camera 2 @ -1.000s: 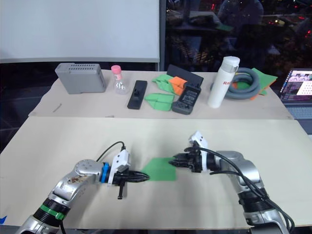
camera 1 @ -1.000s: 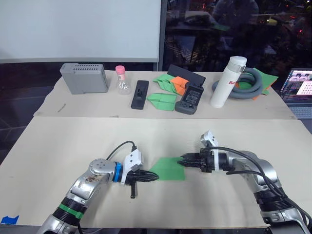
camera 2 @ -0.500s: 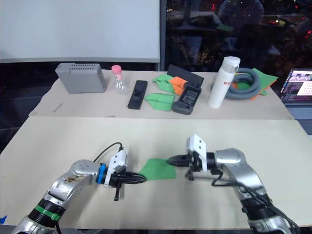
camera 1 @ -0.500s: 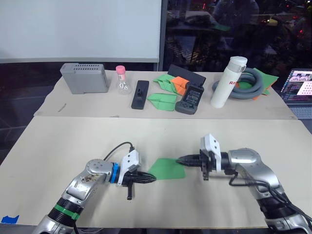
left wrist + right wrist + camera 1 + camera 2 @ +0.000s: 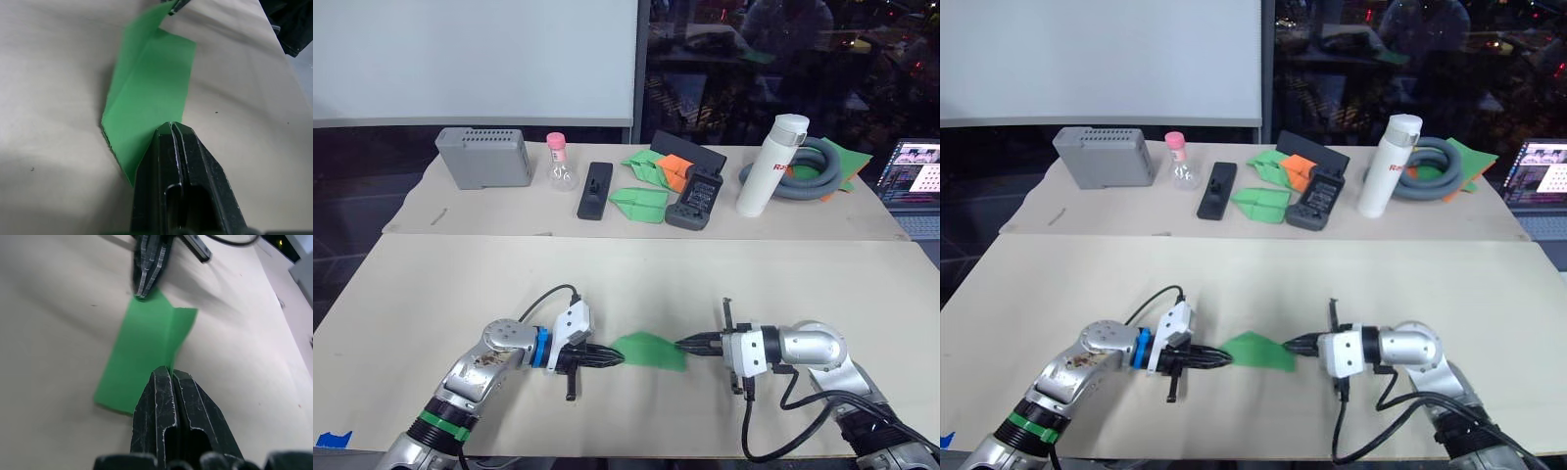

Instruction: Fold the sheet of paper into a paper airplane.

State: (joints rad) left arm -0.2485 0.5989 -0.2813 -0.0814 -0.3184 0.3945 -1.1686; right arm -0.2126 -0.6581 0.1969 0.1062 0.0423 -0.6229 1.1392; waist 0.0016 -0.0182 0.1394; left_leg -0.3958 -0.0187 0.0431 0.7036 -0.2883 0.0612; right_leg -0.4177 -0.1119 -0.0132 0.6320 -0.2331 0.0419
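Note:
The bright green sheet of paper lies on the near table between my two grippers, creased along its length, with one flap lifted off the surface. My left gripper is shut, and its fingertips rest on the sheet's left corner. My right gripper is shut on the raised flap at the sheet's right end, with the crease running in between its fingertips. In the left wrist view, the sheet stretches away to the right gripper's tip at its far end.
On the back table stand a grey box, a pink-capped flask, a black remote, folded green planes, an orange dart, a black handset, a white bottle and a grey hose. A laptop sits far right.
My right gripper has rolled at the wrist and moved nearer, drawing the sheet's right side up and over. The sheet now looks narrower and tented. The left gripper has stayed put.

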